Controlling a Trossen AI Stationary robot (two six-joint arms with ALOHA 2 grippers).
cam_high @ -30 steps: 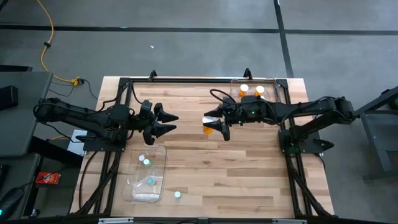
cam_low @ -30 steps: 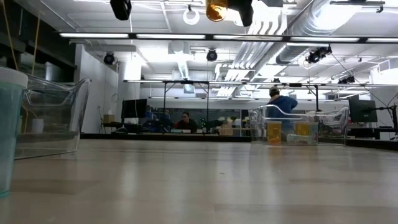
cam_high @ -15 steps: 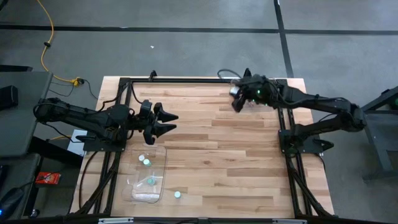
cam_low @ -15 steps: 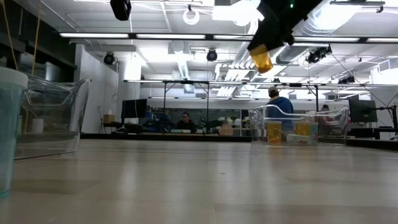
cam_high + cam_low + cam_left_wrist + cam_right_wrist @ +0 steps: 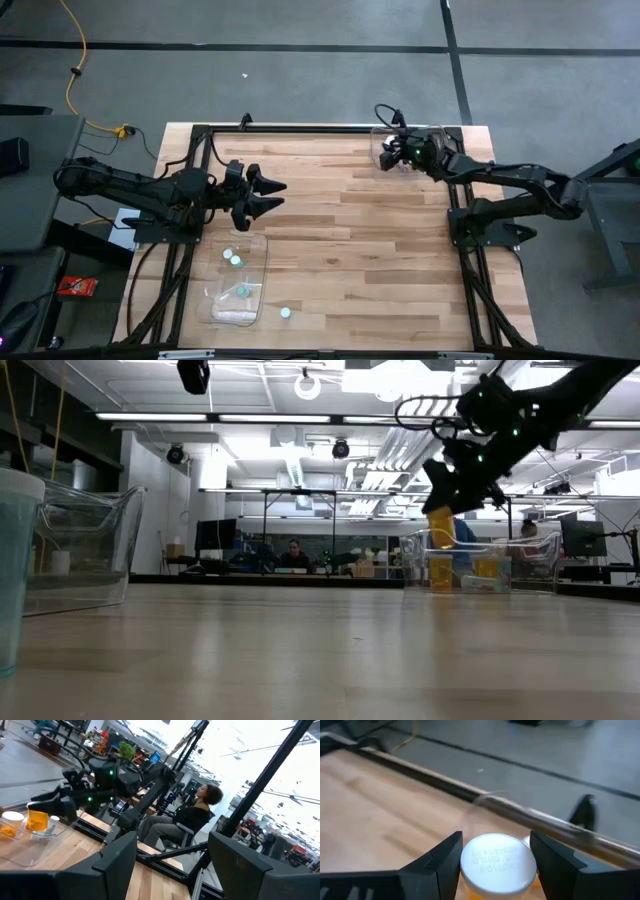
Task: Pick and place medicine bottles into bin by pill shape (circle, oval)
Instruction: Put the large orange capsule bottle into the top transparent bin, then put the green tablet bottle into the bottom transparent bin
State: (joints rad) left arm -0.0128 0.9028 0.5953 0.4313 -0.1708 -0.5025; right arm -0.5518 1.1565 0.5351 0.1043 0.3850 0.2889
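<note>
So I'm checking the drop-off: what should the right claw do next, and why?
Probably lower a touch and open. The right claw holds an orange bottle over the clear bin at the table's far right corner, where other orange bottles already stand.

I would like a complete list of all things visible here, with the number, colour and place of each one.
table: one, light wood, under both arms
left bin: one, clear, near-left part of the table
right bin: one, clear, far-right corner
teal bottles: three, white caps, inside the left bin
loose teal bottle: one, on the table beside the left bin
orange bottles: two, standing in the right bin
held orange bottle: one, white cap, above the right bin
people: several, beyond the table
left pincer: open, empty, above the table's left side
right pincer: closed on the held orange bottle
</note>
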